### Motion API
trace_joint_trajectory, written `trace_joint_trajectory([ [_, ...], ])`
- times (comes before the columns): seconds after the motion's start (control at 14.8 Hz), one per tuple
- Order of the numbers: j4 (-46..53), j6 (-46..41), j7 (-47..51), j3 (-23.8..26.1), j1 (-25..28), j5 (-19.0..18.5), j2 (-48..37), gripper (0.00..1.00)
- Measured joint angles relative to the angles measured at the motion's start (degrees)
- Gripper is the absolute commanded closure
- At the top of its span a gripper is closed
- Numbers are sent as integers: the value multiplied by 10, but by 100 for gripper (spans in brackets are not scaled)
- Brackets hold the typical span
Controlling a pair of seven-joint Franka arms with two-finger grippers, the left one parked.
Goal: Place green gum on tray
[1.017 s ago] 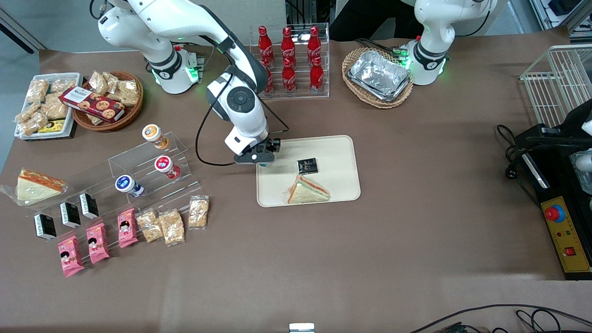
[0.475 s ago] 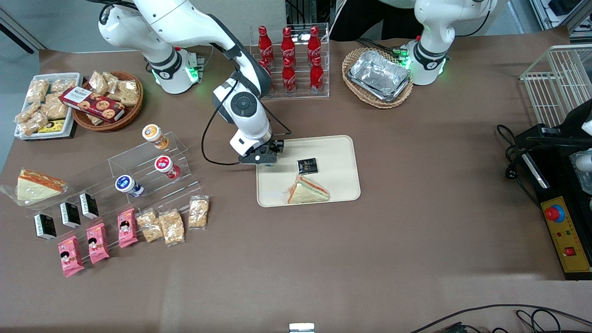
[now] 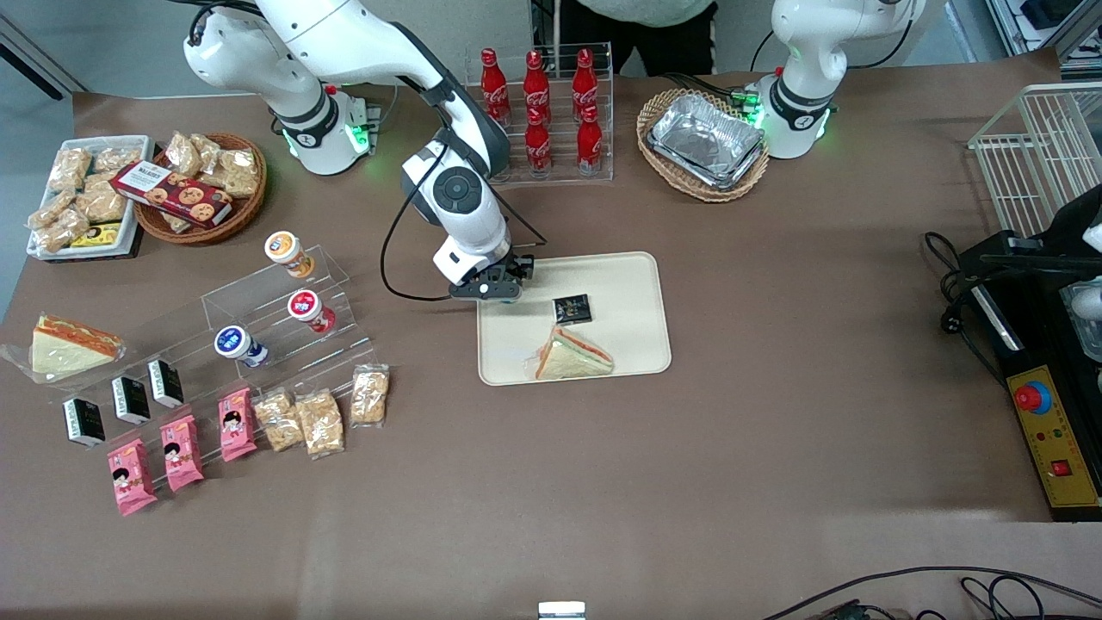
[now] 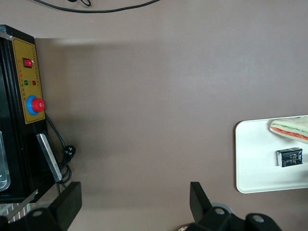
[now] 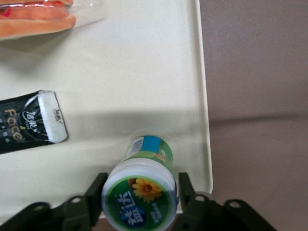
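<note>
My right gripper (image 3: pixel 498 291) hangs over the corner of the cream tray (image 3: pixel 622 277) that lies toward the working arm's end and farther from the front camera. It is letting go of the green gum (image 5: pixel 139 202), a white bottle with a green lid and a flower print, with the lid between the two fingers (image 5: pixel 97 191). The bottle's base is just inside the tray rim (image 5: pixel 204 120); whether it touches the tray surface I cannot tell. In the front view the gripper body hides the bottle.
On the tray lie a black packet (image 3: pixel 572 307) and a wrapped sandwich (image 3: pixel 572 355). A clear stepped stand (image 3: pixel 275 319) with orange-, red- and blue-lidded bottles stands toward the working arm's end. A cola bottle rack (image 3: pixel 538 112) and a basket with a foil pan (image 3: pixel 704 142) stand at the back.
The gripper has lowered the green gum at the tray's corner, with only a small sideways shift.
</note>
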State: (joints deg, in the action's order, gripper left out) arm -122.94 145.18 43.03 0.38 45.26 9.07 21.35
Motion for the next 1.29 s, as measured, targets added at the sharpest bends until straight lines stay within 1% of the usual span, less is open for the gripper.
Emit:
trace_joint_trajectory([
  [0.41,-2,3,0,0,0,2,-1,0],
  [0.61,2,-7,-1,-4,0,2,-24,0],
  [0.75,11,-55,-20,-21,-4,2,-68,0],
  [0.88,30,-130,-59,-45,-24,-3,-128,0],
  [1.08,80,-253,-145,-86,-81,-19,-199,0],
  [1.15,95,-281,-170,-99,-102,-22,-213,0],
  [1.29,113,-306,-223,-121,-144,-38,-230,0],
])
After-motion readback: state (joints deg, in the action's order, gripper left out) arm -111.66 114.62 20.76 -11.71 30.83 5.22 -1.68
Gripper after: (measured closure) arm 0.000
